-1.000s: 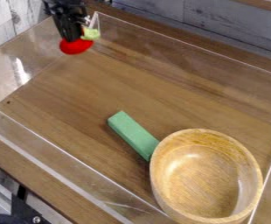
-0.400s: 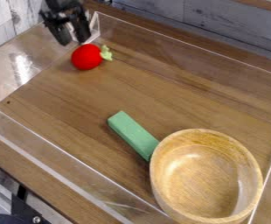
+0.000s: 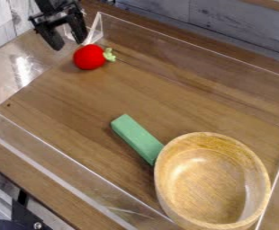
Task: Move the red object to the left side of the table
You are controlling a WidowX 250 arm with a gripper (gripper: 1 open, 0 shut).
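Observation:
The red object (image 3: pixel 90 57), a small round toy fruit with a green tip on its right, lies on the wood-grain table (image 3: pixel 166 90) near its far left corner. My gripper (image 3: pixel 60 32) hovers just up and left of it, black fingers spread open, nothing between them. The fruit rests free on the table, apart from the fingers.
A flat green block (image 3: pixel 137 137) lies near the middle front, its end touching a round wooden bowl (image 3: pixel 214 189) at the front right. Low clear plastic walls (image 3: pixel 22 63) edge the tabletop on all sides.
The gripper held the red fruit a second ago, then opened and let it go onto the table. It has since drawn slightly up and left and rolled, leaving the fruit at rest.

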